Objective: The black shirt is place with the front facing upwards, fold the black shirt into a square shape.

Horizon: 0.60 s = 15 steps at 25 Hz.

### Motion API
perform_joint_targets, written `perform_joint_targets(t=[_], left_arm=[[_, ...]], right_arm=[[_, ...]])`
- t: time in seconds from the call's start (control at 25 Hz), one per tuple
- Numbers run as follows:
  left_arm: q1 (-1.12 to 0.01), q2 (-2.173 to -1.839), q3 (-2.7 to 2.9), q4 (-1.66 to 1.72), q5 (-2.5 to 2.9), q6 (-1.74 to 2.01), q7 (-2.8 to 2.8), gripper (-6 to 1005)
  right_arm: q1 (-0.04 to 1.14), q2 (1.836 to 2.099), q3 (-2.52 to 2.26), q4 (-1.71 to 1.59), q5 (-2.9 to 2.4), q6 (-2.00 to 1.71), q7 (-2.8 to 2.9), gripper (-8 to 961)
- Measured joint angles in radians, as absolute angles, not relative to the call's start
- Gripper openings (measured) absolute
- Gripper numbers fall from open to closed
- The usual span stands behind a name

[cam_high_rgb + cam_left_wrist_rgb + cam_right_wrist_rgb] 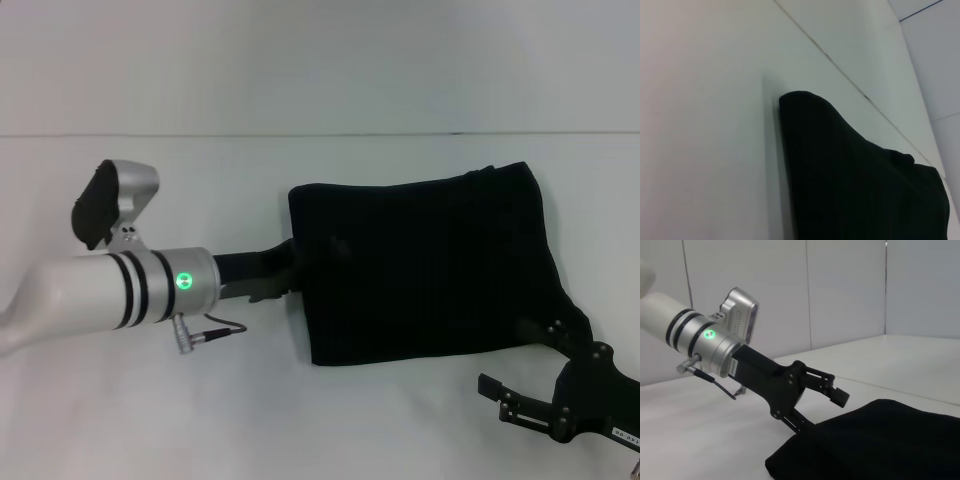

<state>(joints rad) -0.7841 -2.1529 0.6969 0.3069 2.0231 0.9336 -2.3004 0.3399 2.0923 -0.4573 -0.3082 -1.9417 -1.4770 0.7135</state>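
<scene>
Head view: one black shirt, two grippers.

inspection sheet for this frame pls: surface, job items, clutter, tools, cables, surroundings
Surface: white table, bare around the cloth.
Job's things: black shirt lies folded into a rough rectangle, right of centre; no lettering visible on the exposed side.
Clutter: nothing seen.
Tools: left tool is at the shirt's left edge, upper finger above the cloth, lower one at or under the edge. Right tool is open at the shirt's near right corner; whether it touches the cloth cannot be told.
Cables: a short cable with a metal plug loops off the left wrist, hanging over the table.
Surroundings: white wall panels behind the table.
</scene>
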Motion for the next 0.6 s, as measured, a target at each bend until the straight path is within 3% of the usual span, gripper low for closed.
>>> perform_joint_targets(t=[0.28,0.6], left_arm=[[-0.811,-2.16,0.71,0.3,2.021,0.931,-2.298,950],[-0.81,-2.162,0.71,0.292,2.019,0.905,-2.279,828]], right_arm=[[0.341,2.094,-0.457,-0.308,-1.941,-1.478,0.713,938],[0.341,2.094,-0.457,-0.308,-1.94,-1.478,0.716,938]])
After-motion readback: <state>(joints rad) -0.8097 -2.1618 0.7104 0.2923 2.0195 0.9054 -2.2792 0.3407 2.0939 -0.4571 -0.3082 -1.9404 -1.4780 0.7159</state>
